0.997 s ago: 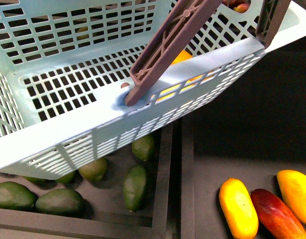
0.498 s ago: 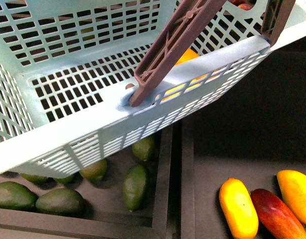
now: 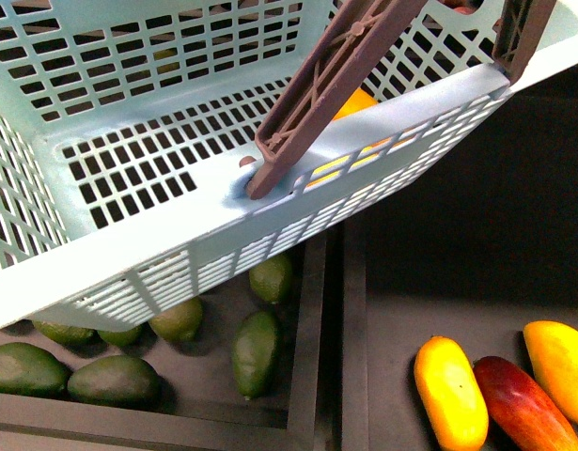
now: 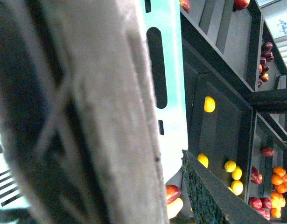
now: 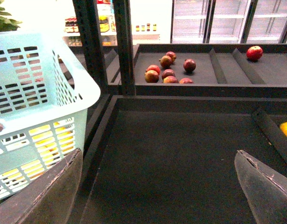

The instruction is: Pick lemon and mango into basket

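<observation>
Big pale turquoise plastic basket (image 3: pixel 129 244) with slotted sides, held up high and tilted, filling the front view from 9 o'clock to 1 o'clock. Brown swing handle (image 3: pixel 335 85) leaning across the rim. Something yellow-orange (image 3: pixel 356 101) already inside, peeking behind the handle and glowing through the slots; lemon or mango, hard to say. Long smooth yellow-orange mango (image 3: pixel 450 395) lying in the black tray (image 3: pixel 392 282) at 5 o'clock, long way pointing from 11 to 5, right beside a dark red mango (image 3: pixel 523 406), with another yellow-orange mango (image 3: pixel 559 357) on the far side. Green avocados (image 3: pixel 256 352) in the tray under the basket at 7 o'clock. Right gripper (image 5: pixel 157 186) with fingers wide apart and nothing between them, over a bare black tray, so likely the closer one for the mango. Left gripper hidden by a big blurry brown shape; open or closed, cannot tell. Small bright yellow lemons (image 4: pixel 209 104) scattered in a far tray.
</observation>
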Tool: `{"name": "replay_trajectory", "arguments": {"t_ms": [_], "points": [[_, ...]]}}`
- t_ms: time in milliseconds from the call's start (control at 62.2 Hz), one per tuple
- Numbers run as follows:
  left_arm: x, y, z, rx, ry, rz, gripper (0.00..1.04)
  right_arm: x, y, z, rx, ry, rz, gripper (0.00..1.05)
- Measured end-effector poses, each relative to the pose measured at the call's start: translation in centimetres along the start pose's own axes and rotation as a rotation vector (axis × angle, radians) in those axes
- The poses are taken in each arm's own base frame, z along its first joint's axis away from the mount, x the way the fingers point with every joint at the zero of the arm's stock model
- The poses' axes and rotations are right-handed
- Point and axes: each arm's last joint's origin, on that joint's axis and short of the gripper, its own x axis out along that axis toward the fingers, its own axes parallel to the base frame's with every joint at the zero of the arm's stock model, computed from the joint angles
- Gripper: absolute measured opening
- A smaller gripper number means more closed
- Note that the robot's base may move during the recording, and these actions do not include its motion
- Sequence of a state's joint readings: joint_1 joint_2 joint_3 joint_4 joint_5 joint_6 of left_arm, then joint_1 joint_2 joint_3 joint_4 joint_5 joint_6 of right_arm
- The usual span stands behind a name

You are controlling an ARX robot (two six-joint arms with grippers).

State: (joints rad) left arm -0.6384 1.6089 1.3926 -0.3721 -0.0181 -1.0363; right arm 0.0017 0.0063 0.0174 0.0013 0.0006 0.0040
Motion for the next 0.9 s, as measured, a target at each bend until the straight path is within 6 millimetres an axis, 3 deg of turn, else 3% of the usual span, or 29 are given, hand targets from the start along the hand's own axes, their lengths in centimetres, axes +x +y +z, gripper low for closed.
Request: {"name": "replay_trajectory", "arguments": {"t_ms": [900], "points": [[-0.01,0.02,0.05,-0.001,-0.004,0.002,0.26,-0.01,-0.01,0.0,-0.001,0.0,-0.002,0.96]]}}
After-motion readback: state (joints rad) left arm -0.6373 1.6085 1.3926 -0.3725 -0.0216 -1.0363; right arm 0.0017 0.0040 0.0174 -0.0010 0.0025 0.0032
